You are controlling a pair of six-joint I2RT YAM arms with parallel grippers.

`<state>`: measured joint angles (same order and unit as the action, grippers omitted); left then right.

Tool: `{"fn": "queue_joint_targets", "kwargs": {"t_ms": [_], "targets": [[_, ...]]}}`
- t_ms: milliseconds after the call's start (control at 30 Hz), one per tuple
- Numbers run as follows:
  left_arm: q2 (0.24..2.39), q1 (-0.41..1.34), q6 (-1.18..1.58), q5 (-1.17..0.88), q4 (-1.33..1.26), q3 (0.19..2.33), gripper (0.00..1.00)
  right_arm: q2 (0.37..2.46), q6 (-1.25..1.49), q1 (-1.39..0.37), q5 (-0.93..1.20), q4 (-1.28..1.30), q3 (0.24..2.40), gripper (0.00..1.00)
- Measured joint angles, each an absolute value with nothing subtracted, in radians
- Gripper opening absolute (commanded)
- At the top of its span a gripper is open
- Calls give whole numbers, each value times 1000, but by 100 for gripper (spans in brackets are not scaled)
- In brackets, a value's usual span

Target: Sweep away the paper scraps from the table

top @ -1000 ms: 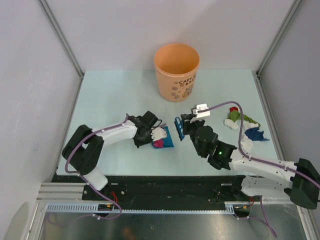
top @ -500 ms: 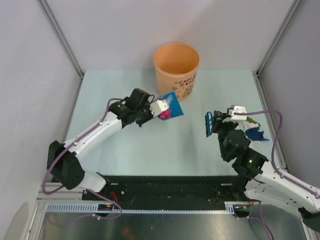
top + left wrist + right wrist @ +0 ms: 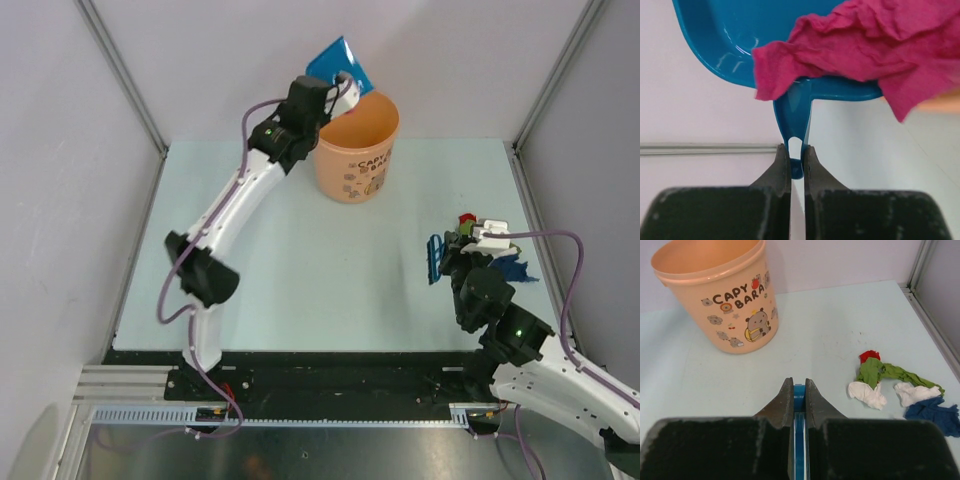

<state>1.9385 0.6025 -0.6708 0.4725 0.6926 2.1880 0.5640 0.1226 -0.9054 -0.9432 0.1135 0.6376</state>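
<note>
Paper scraps point(image 3: 872, 372) look featherlight, floppy: sweep, don't grab. Left jaws pinch dustpan handle point(image 3: 792, 115), right jaws pinch brush point(image 3: 799, 440).

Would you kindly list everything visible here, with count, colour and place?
bucket: one, orange, far middle of the table
dustpan: one, blue, held over the bucket's rim
pink scrap: one, magenta, in the dustpan
loose scraps: five, red, green, two white, blue, table's right side
brush: one, blue, beside the loose scraps
table: one, pale green, under everything
left end effector: one, black, shut on the dustpan's handle
right end effector: one, black, shut on the brush
</note>
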Motion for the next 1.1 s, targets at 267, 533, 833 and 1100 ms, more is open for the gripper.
{"fn": "queue_joint_targets", "kwargs": {"t_ms": [267, 533, 833, 1100], "targets": [[2161, 614, -1128, 804, 383, 2344, 0, 532, 123, -896, -943, 154, 627, 0], [2127, 637, -1774, 866, -373, 1881, 0, 531, 123, -890, -937, 154, 623, 0], [2130, 639, -1957, 857, -793, 1860, 0, 536, 99, -884, -936, 146, 616, 0], [2017, 639, -1597, 854, -337, 1845, 0, 661, -113, -657, -871, -68, 524, 0]]}}
